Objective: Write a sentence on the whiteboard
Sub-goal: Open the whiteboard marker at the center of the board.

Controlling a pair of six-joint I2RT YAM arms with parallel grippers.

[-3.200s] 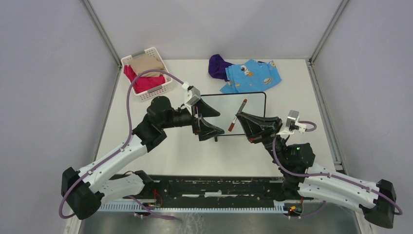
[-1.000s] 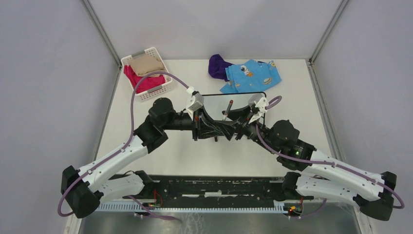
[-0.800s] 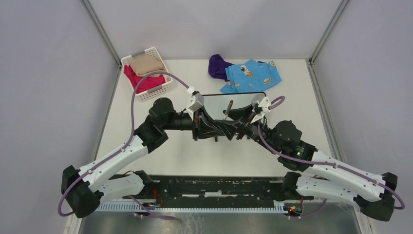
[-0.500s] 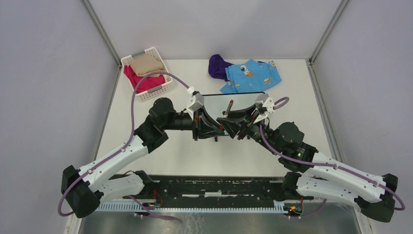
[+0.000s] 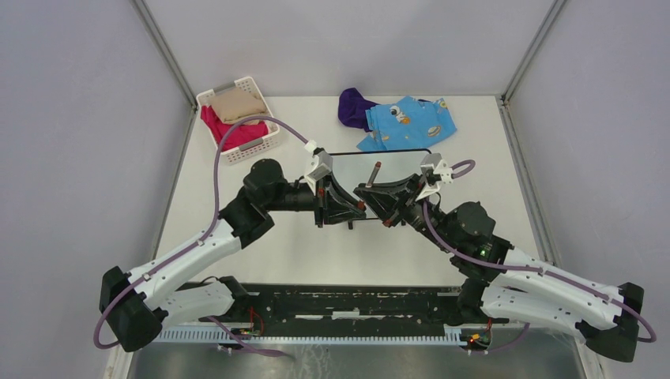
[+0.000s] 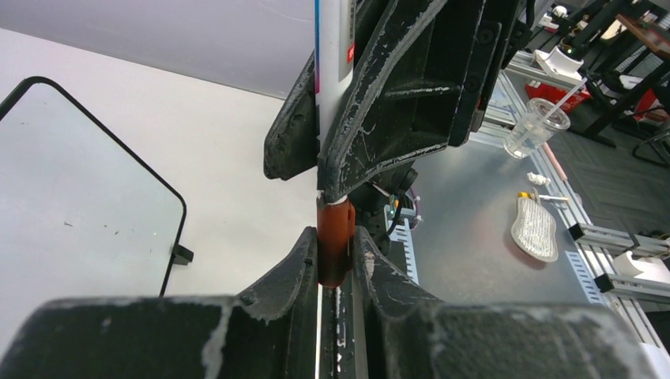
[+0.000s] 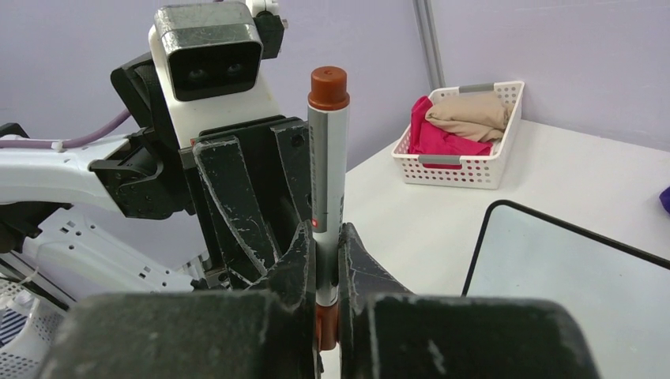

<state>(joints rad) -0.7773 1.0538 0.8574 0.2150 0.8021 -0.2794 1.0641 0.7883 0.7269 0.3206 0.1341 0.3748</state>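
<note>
The marker [image 5: 374, 180] stands tilted over the whiteboard [image 5: 399, 162], held at both ends of its lower half. My left gripper [image 5: 359, 208] is shut on its red-brown cap [image 6: 334, 241]. My right gripper [image 5: 369, 193] is shut on the white barrel [image 7: 327, 181] just above the cap. In the right wrist view the right gripper [image 7: 325, 237] pinches the barrel, and the marker's brown end [image 7: 328, 79] points up. The left gripper [image 6: 334, 246] clamps the cap from both sides. The whiteboard [image 6: 79, 197] [image 7: 577, 292] lies flat and looks blank; the sentence is not in view.
A white slatted basket [image 5: 237, 118] with pink and tan cloths sits at the back left. A blue printed cloth [image 5: 411, 122] and a purple cloth [image 5: 354, 106] lie behind the board. Both arms meet over the board's near edge.
My right gripper has shifted slightly left and shut on the marker's barrel. The left gripper has kept its grip on the cap and hardly moved.
</note>
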